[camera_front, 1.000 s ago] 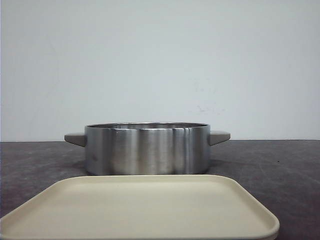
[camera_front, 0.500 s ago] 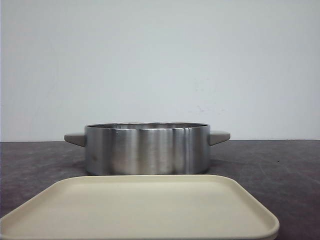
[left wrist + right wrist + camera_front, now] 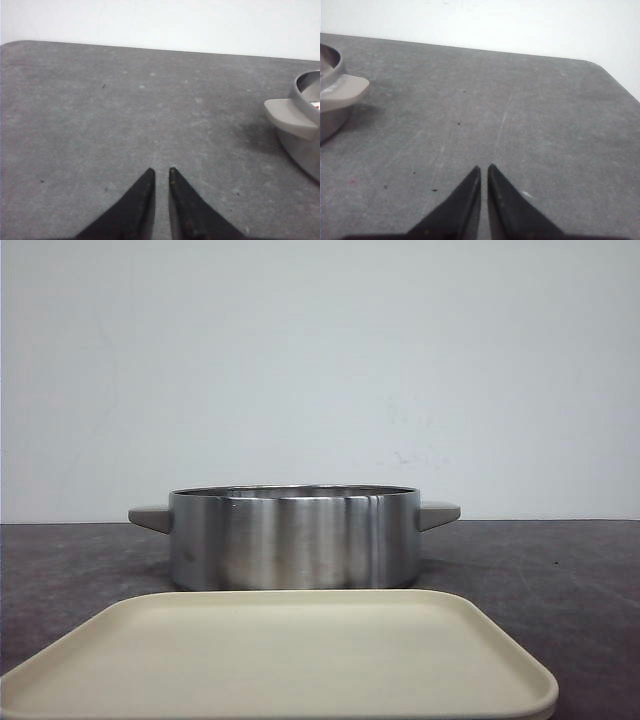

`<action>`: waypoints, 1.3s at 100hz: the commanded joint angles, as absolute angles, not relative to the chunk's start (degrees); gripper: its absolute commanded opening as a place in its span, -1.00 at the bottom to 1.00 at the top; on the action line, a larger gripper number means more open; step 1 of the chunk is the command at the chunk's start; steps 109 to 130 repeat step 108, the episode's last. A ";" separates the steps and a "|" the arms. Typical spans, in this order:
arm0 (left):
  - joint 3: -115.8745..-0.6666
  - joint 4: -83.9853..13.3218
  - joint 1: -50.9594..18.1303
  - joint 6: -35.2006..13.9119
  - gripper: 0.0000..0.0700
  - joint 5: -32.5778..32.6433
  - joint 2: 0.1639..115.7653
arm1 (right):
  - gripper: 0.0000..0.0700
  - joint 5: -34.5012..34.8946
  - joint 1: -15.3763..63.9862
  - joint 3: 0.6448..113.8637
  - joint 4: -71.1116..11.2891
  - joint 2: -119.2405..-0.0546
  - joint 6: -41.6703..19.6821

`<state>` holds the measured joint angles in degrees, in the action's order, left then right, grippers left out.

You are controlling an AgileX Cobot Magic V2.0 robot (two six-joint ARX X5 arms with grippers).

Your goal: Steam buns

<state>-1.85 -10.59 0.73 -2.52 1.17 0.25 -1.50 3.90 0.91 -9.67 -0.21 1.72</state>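
No buns show in any view; the pot's inside is hidden. A steel pot (image 3: 295,537) with grey handles stands mid-table behind a cream tray (image 3: 280,660), which lies bare at the front. My left gripper (image 3: 160,171) is shut and empty over bare table, the pot's handle (image 3: 290,117) off to its side. My right gripper (image 3: 483,167) is shut and empty over bare table, the pot's other handle (image 3: 342,92) off to its side. Neither gripper shows in the front view.
The dark grey table (image 3: 560,580) runs back to a white wall. Its far edge and rounded corners show in both wrist views (image 3: 150,47) (image 3: 600,65).
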 commanded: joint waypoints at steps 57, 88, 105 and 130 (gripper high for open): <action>-0.80 -10.85 0.84 -4.82 -1.00 1.08 0.19 | -0.95 -1.50 3.92 0.71 -9.04 -0.21 2.15; -0.80 -10.85 0.84 -4.84 -1.00 1.08 0.19 | -0.95 -1.50 3.92 0.71 -9.04 -0.21 2.15; -0.80 -10.85 0.84 -4.82 -1.00 1.08 0.19 | -0.95 -1.50 3.92 0.71 -9.04 -0.21 2.15; -0.80 -10.85 0.84 -4.84 -1.00 1.08 0.19 | -0.95 -1.50 3.92 0.71 -9.06 -0.21 2.15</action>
